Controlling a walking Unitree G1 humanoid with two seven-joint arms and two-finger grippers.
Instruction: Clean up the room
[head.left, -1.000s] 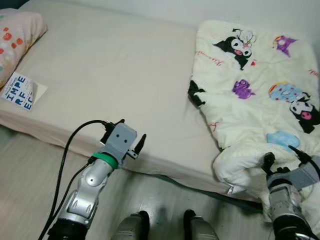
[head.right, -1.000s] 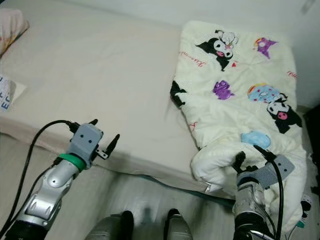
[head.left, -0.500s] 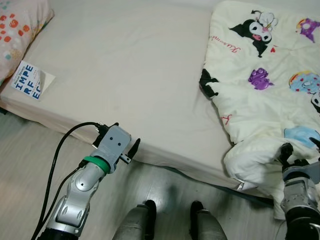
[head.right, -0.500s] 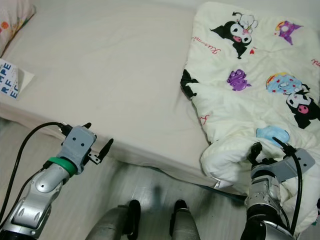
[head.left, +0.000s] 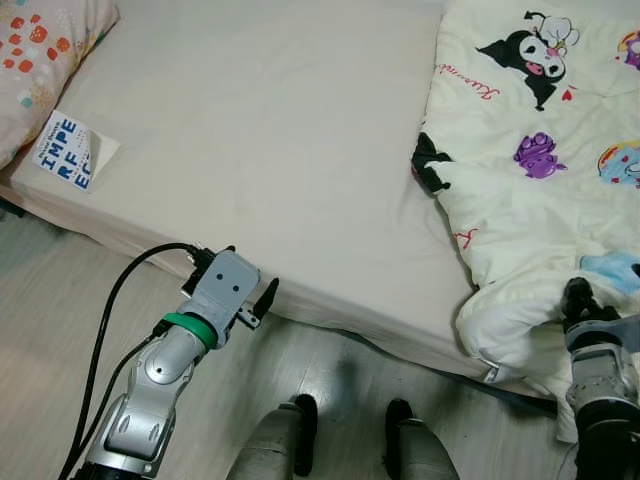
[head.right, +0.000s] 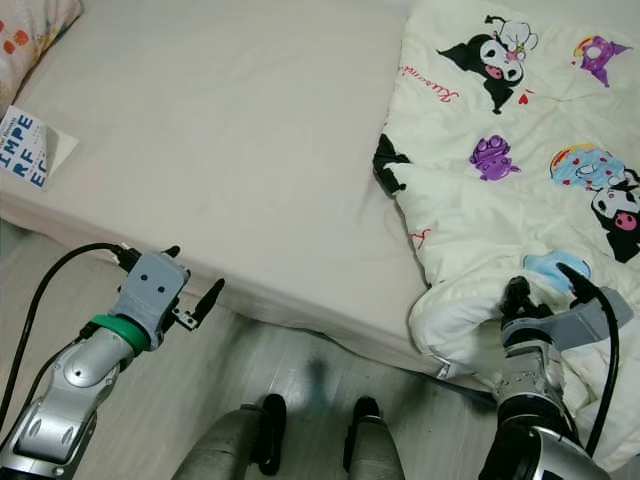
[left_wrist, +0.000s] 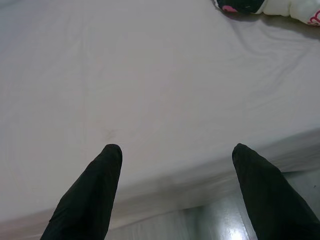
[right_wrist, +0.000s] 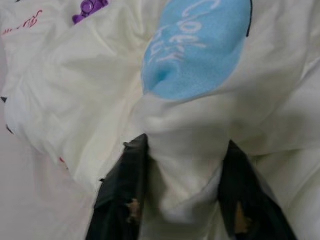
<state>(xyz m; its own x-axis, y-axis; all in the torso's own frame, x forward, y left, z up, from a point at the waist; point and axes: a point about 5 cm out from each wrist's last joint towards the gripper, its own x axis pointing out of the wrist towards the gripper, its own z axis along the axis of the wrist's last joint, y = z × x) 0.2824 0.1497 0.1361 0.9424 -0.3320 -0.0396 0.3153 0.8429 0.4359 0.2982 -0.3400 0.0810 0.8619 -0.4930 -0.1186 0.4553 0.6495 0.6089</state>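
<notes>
A cream blanket (head.left: 540, 200) printed with cartoon characters covers the right side of the bed (head.left: 270, 150) and spills over its near edge. My right gripper (head.right: 545, 285) is at that hanging fold, near a pale blue patch (right_wrist: 195, 50). A bunch of fabric is pinched between its black fingers (right_wrist: 125, 185), so it is shut on the blanket. My left gripper (head.left: 250, 275) hovers just in front of the mattress's near edge, open and holding nothing (left_wrist: 175, 155). A blue-and-white booklet (head.left: 65, 150) lies at the bed's left edge.
A patterned pillow (head.left: 40, 50) sits at the bed's far left corner. The middle of the mattress is bare sheet. Pale wooden floor (head.left: 60, 300) runs along the near side of the bed, where my two feet (head.left: 300, 420) stand.
The whole picture has shifted, so the camera moved. The left gripper has dropped from over the mattress edge to just before it. The right gripper's fingers have sunk deeper into the blanket fold.
</notes>
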